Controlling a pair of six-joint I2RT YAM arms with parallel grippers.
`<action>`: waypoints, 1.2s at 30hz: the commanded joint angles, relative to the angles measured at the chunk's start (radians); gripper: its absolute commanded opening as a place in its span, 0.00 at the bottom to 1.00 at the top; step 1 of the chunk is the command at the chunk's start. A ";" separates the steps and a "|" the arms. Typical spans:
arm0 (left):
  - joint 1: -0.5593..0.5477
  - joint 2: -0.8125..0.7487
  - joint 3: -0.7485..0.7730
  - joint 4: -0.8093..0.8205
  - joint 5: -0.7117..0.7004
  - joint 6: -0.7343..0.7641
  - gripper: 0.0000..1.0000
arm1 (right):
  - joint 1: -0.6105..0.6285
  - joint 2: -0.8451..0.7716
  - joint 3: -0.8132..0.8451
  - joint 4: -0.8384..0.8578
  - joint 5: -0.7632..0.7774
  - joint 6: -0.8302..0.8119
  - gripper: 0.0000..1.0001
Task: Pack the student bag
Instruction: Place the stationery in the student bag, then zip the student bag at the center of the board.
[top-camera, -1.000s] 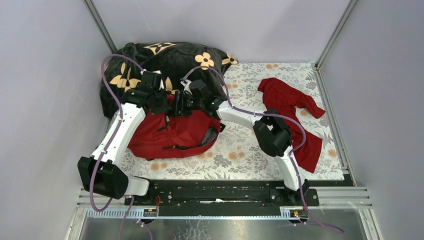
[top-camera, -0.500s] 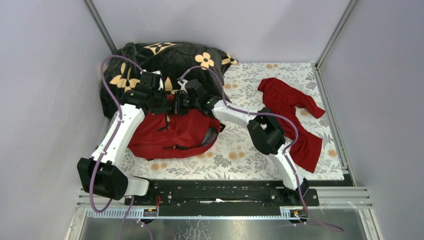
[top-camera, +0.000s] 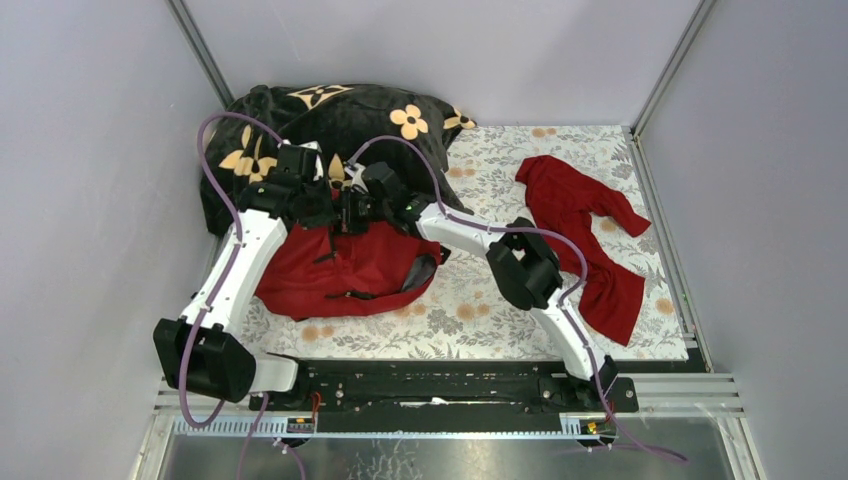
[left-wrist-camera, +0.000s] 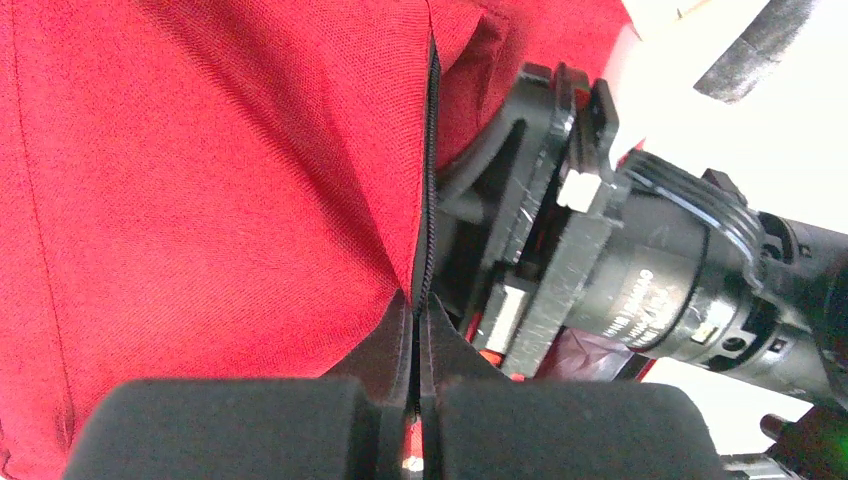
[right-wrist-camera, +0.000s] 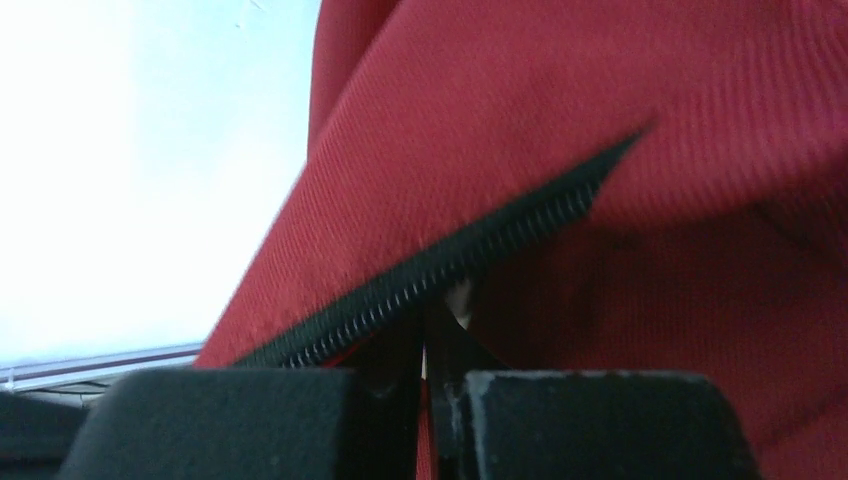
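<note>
I count 1 student bag (top-camera: 340, 275), dark red, lying flat on the left half of the floral cloth (top-camera: 500, 290), its far edge against the black flowered blanket (top-camera: 330, 120). I cannot see what is inside it. The 2 grippers meet close together at that far edge. The left gripper (left-wrist-camera: 415, 400) is pinched fully together on the bag's black zipper (left-wrist-camera: 430, 170) line. The right gripper (right-wrist-camera: 428, 350) is likewise clamped tight on zipper tape and red fabric. There is 1 blanket, bunched in the far-left corner, and 1 red garment (top-camera: 590, 240) lies well apart on the right.
</note>
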 joint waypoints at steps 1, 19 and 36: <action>-0.001 -0.037 -0.003 0.078 0.064 0.017 0.00 | -0.032 -0.157 -0.133 0.089 -0.018 -0.026 0.09; 0.031 -0.061 -0.077 0.106 0.073 0.004 0.00 | -0.047 -0.189 -0.131 -0.188 0.221 -0.182 0.48; 0.014 0.038 -0.139 0.177 0.250 0.027 0.34 | -0.049 -0.404 -0.385 -0.127 0.276 -0.229 0.45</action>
